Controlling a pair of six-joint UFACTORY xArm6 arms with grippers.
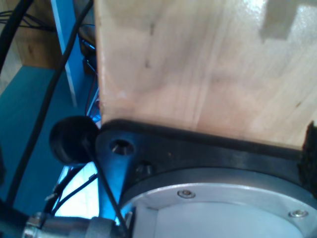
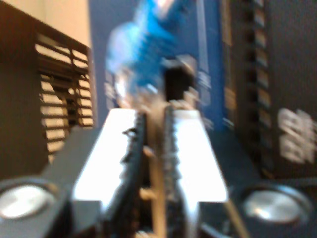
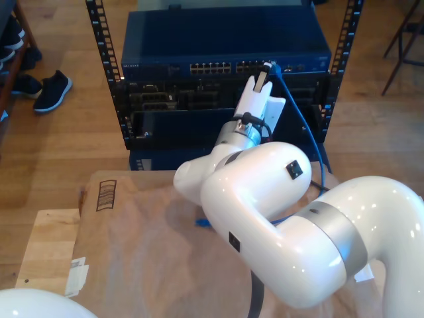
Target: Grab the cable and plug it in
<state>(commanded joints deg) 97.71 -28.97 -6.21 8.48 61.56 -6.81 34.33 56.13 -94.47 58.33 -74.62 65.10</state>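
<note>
The blue cable (image 3: 306, 126) runs from the switch face down the exterior view's right side, behind my white arm. Its plug end (image 2: 141, 54) is blurred and sits just past the tips of my second gripper (image 2: 153, 111), whose ridged fingers (image 2: 126, 148) are shut on it. In the exterior view my second gripper (image 3: 263, 76) holds that plug at the row of ports (image 3: 218, 67) on the dark blue switch (image 3: 225, 40), near the row's right end. Whether the plug is seated in a port I cannot tell. Another blue bit of cable (image 3: 202, 222) lies under the arm.
The switch sits in a black rack (image 3: 99, 46) on the wooden floor. Brown paper (image 3: 146, 245) covers the table in front. Shoes (image 3: 50, 89) lie at the exterior view's left. The first wrist view shows a wooden board (image 1: 208, 64), a black base plate (image 1: 198, 148) and black cables (image 1: 44, 99).
</note>
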